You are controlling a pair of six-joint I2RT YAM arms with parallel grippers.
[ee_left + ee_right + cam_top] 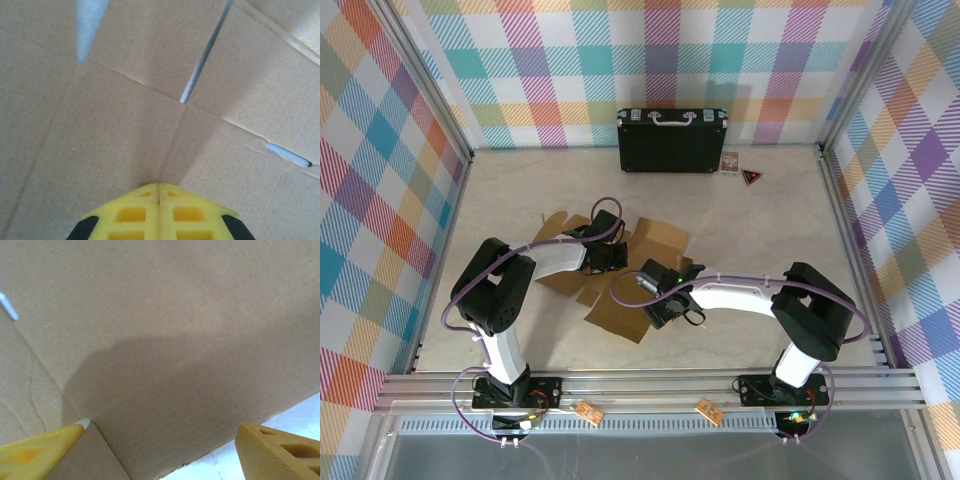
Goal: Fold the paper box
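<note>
The table [770, 220] lies bare right of the box [660, 238] and between it and the case [670, 142]. The left arm [555, 255] and right arm [740, 295] crowd over the box; walls [380, 200] close three sides.

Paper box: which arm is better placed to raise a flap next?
Right, likely: the right gripper stands open with a cardboard edge between its fingers, while the left gripper is shut, tips against the paper box.

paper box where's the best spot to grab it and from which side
A free flap edge of the paper box, from the near right side: the sheet lies flat, so only edges offer a hold, and the open right gripper sits at that edge.
</note>
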